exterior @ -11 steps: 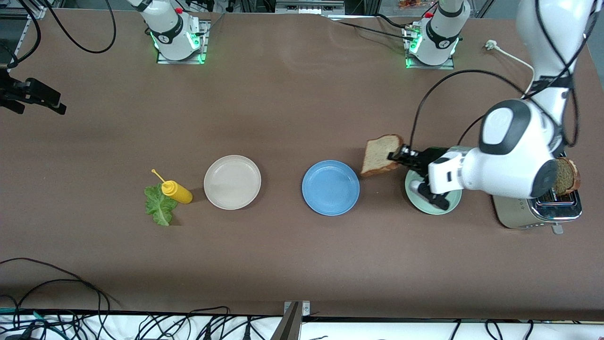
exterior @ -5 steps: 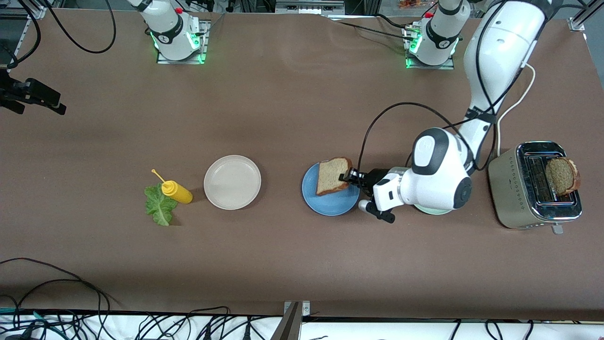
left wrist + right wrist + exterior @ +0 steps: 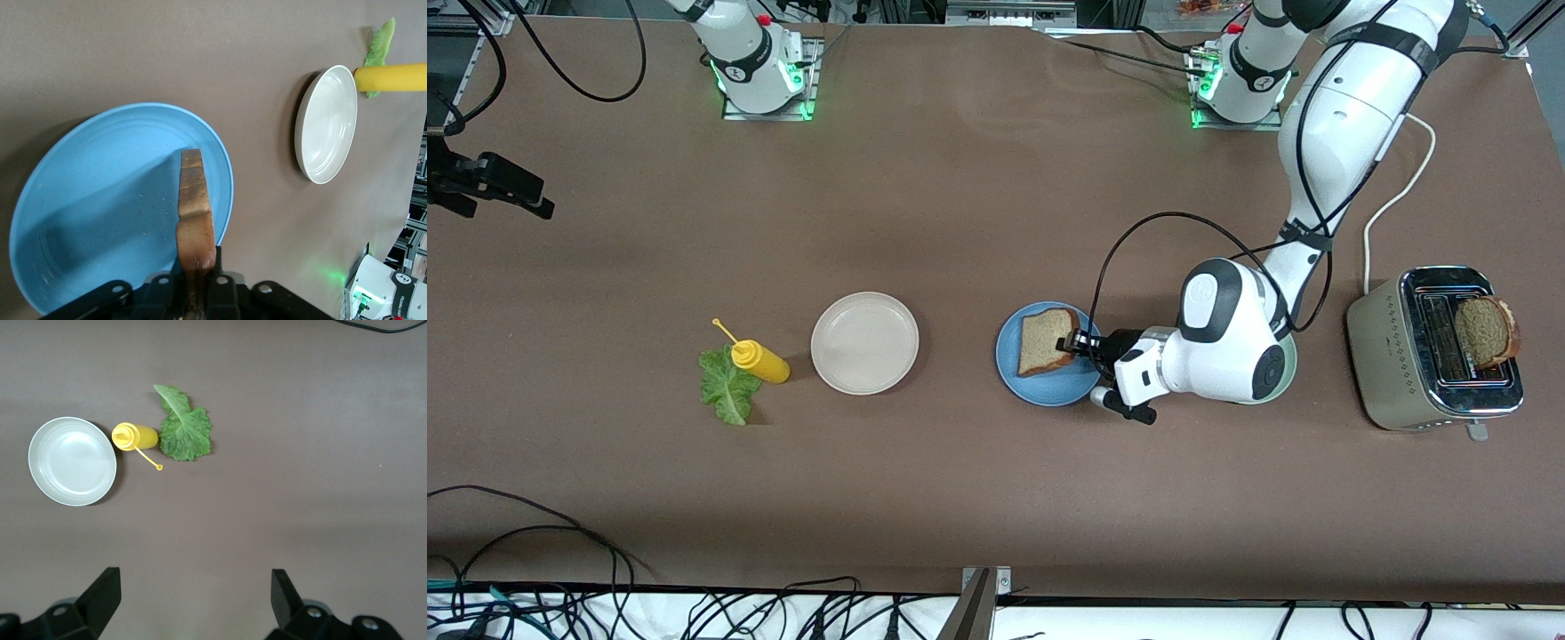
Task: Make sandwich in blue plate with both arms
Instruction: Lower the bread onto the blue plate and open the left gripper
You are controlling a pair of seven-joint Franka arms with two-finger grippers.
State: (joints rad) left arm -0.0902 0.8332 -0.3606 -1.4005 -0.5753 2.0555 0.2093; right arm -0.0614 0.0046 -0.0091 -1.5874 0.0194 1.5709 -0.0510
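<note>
My left gripper (image 3: 1069, 345) is shut on the crust edge of a brown bread slice (image 3: 1047, 341) and holds it tilted, low over the blue plate (image 3: 1040, 389). In the left wrist view the slice (image 3: 195, 213) stands edge-on between the shut fingers of the left gripper (image 3: 197, 293), above the blue plate (image 3: 100, 220). A second slice (image 3: 1485, 331) sticks out of the toaster. The lettuce leaf (image 3: 727, 387) lies toward the right arm's end of the table. High above the lettuce (image 3: 183, 427), my right gripper (image 3: 195, 593) waits open and empty.
A yellow squeeze bottle (image 3: 760, 360) lies against the lettuce, beside a cream-white plate (image 3: 864, 342). A pale green plate (image 3: 1288, 356) is mostly hidden under the left arm. The steel toaster (image 3: 1405, 373) stands at the left arm's end, its white cord running toward the bases.
The left arm has carried the bread slice from beside the pale green plate to over the blue plate and lowered it. The right arm has not moved.
</note>
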